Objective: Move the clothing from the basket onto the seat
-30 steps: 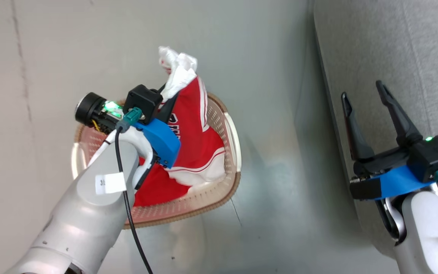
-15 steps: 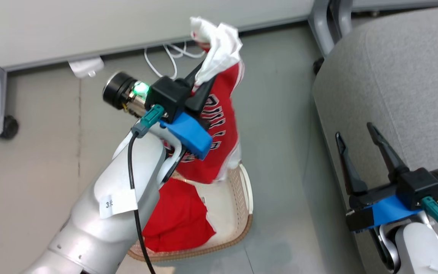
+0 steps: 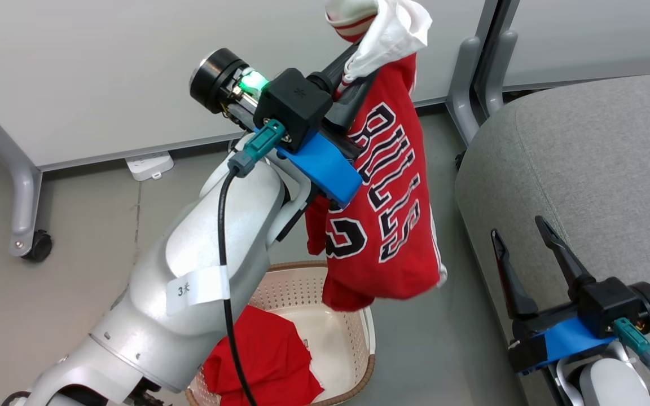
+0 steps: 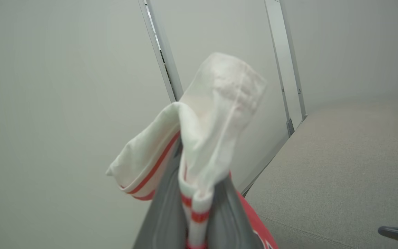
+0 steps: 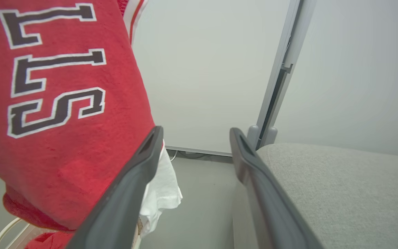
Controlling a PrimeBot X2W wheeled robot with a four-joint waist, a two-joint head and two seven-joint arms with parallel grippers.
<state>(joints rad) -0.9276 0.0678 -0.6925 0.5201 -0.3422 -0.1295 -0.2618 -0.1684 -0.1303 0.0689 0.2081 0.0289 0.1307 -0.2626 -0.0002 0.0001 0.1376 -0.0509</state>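
A smooth grey floor (image 3: 77,270) runs back to pale partition panels (image 3: 105,73) on metal legs, one leg ending in a black caster (image 3: 37,246). Nearest the robot, one basket (image 3: 367,344) stands on the floor, with one plain red garment (image 3: 268,361) crumpled inside it towards its left side. To the right, the right end effector (image 3: 518,226) hovers released, its two dark fingers spread wide with nothing between them, at the edge of the one grey seat (image 3: 584,169). Higher up, the left end effector (image 3: 353,70) is clenched on the bunched white trim of the second garment, the BULLS jersey (image 3: 392,225). The jersey hangs full length above the basket, its lower hem clear of the rim, just beside the seat's left edge. Further back, one white socket strip (image 3: 150,165) lies on the floor at the foot of a panel. One upright metal post (image 3: 474,73) stands between two panels behind the seat.
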